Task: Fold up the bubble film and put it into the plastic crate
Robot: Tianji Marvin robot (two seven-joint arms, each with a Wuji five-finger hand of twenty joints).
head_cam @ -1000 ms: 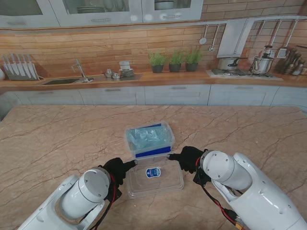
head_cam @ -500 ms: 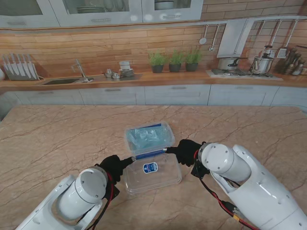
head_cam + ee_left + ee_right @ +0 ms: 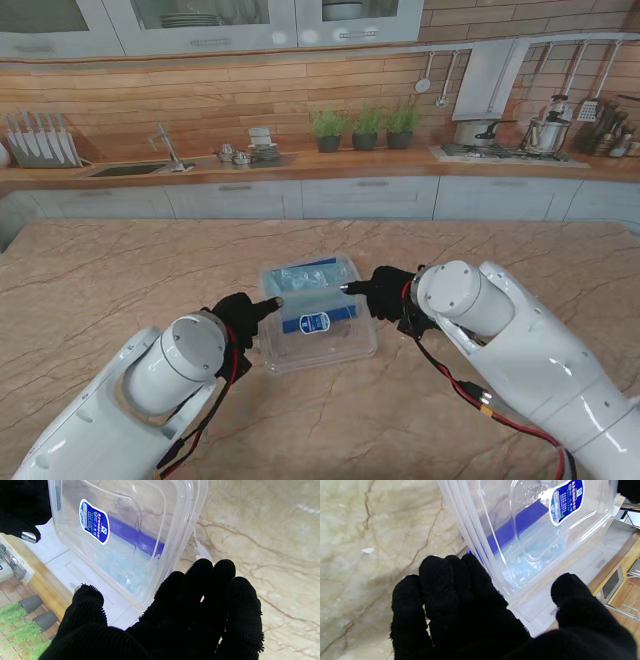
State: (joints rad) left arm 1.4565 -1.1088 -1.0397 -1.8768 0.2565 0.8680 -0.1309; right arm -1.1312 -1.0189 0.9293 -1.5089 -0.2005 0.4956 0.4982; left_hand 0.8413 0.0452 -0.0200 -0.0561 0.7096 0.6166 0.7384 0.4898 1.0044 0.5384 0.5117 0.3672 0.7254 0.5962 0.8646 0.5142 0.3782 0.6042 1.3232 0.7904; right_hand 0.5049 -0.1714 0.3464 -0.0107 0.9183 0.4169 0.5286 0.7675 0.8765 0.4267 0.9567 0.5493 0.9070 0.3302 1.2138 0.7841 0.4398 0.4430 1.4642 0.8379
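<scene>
The left hand (image 3: 243, 314) pinches the clear lid (image 3: 318, 335) at its 9 o'clock edge, thumb over, 4 fingers (image 3: 212, 580) under. The right hand (image 3: 385, 293) grips the 3 o'clock edge likewise. The lid hangs tilted over the plastic crate (image 3: 300, 275), its 12 o'clock edge higher. The folded bubble film (image 3: 300, 285) already lies inside, blue beneath the lid. To do this well, I'd level both hands, line the rims up, lower evenly, then press the corners down.

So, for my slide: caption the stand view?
Both hands swing a clear lid over the crate holding bubble film.
</scene>
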